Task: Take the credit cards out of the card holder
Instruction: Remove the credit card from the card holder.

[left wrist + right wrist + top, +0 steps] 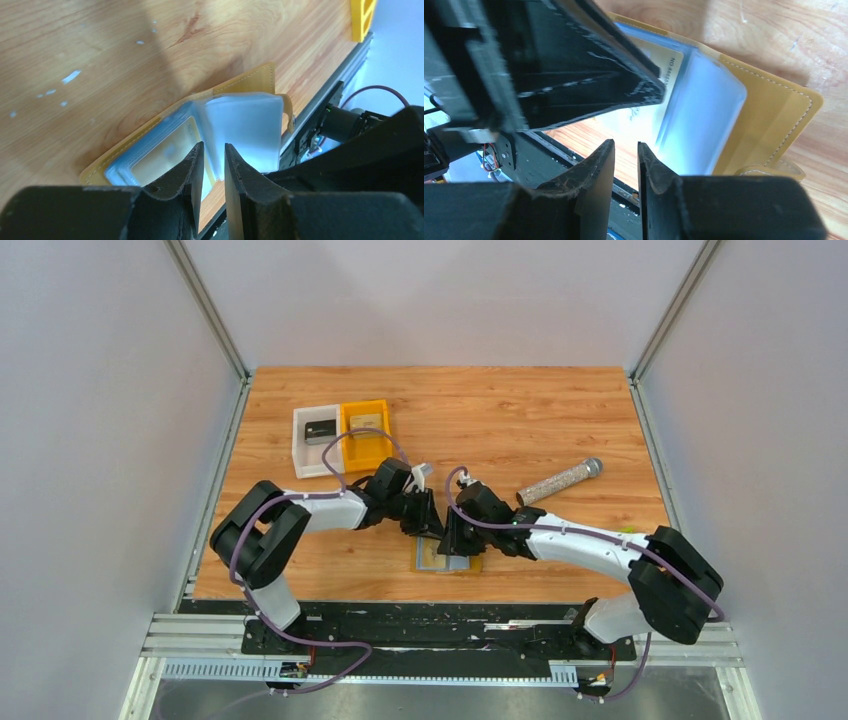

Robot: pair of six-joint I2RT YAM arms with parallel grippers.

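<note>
The mustard-tan card holder (440,560) lies open near the table's front edge, with its light-blue panels facing up. In the left wrist view the card holder (250,82) shows a pale card (165,152) under its left sleeve. A pale gold credit card (672,65) with printed digits sits in a sleeve of the card holder (769,120) in the right wrist view. My left gripper (214,145) hovers over the fold, jaws slightly apart with nothing between them. My right gripper (626,142) is at the holder's near edge, jaws narrowly apart and empty. Both grippers (440,530) meet above the holder.
A white bin (303,455) holding a black object (321,430) and an orange bin (368,445) stand at the back left. A glittery cylinder (558,481) lies to the right. The black rail (440,625) runs just past the table's front edge, close to the holder.
</note>
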